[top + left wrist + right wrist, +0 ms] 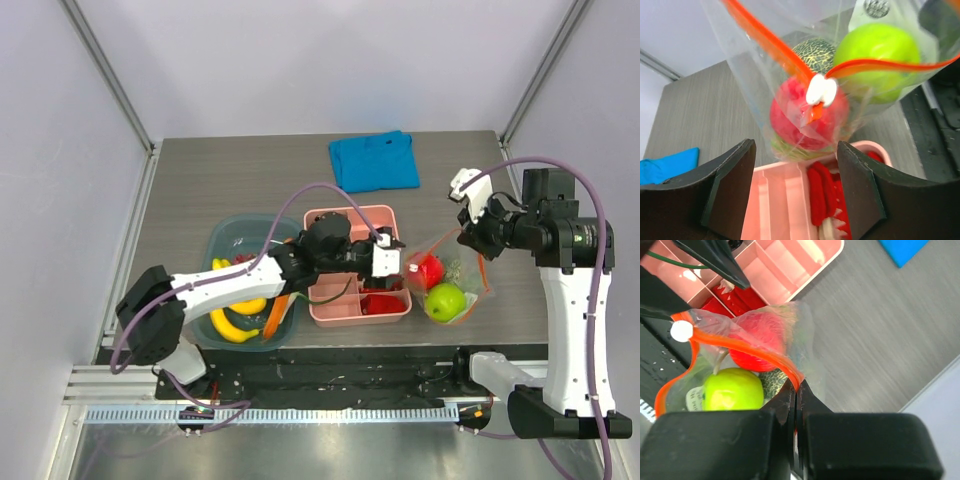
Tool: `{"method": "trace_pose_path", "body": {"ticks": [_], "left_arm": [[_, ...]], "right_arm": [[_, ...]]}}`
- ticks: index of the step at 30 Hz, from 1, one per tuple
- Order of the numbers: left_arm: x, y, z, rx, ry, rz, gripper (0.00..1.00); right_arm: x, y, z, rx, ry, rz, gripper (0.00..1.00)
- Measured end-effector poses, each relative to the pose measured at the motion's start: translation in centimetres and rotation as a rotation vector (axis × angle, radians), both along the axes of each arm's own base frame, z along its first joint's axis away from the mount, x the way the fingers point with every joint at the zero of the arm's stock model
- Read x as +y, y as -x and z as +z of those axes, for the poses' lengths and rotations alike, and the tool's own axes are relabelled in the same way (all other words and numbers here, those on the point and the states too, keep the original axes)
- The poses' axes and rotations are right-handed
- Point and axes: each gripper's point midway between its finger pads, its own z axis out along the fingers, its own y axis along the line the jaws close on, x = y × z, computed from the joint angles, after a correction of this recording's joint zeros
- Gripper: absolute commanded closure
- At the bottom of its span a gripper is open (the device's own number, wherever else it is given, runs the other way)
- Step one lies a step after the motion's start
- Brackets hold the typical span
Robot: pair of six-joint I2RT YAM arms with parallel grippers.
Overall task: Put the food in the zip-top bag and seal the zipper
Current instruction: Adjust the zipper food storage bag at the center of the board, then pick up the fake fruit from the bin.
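Grey wood-grain tabletop (200,170): a folded blue cloth at the back, crowded at the front by a teal bin (222,235) and a pink tray (350,318). The clear bag (462,270) sits just right of the tray, between the two arms, and its bottom looks to rest on the tabletop.

- **Contents:** apple (446,300), red fruit (428,270) and melon (815,52). No grapes visible.
- **Right jaws:** pinched shut on the far end of the zipper (750,352), holding the bag up.
- **Zipper:** runs roughly left-right from that pinch towards the left arm. The mouth gapes and the two strips meet at the white slider (821,91).
- **Left jaws:** wide and empty over the tray. The slider is dead ahead, just past the tips, not touching.

The left arm is nearer the slider. Likely next move: nip the slider and run it along the strip towards the right jaws. The tray sits close underneath and the film is slack, so it may bunch.
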Motion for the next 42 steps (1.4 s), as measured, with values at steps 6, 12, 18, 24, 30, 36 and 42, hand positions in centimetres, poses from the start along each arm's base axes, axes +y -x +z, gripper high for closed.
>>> {"method": "trace_pose_path", "body": {"ticks": [6, 12, 18, 24, 30, 36, 42], "left_arm": [[4.7, -1.5, 2.0, 0.132, -0.041, 0.121, 0.27], [15.7, -5.3, 3.9, 0.232, -0.104, 0.385, 0.27], [25.2, -6.4, -0.3, 0.330, -0.310, 0.542, 0.24], [32.4, -5.7, -6.1, 0.444, -0.586, 0.543, 0.21], [34.9, -6.5, -8.4, 0.592, -0.690, 0.598, 0.16], [34.7, -7.4, -9.7, 0.828, -0.684, 0.762, 0.18], [35.7, -7.7, -12.1, 1.061, -0.723, 1.002, 0.18]], "right_arm": [[0.1, 0.8, -2.6, 0.095, -0.023, -0.032, 0.99], [0.0, 1.4, -3.9, 0.140, -0.029, -0.053, 0.99], [-0.1, 1.5, -4.1, 0.150, -0.030, -0.065, 0.99], [-0.1, 1.6, -4.3, 0.160, -0.033, -0.072, 0.99], [0.0, 1.5, -4.5, 0.176, -0.042, -0.084, 0.99], [-0.1, 1.3, -4.7, 0.192, -0.044, -0.096, 0.99], [-0.1, 1.2, -4.9, 0.206, -0.047, -0.101, 0.99]]}}
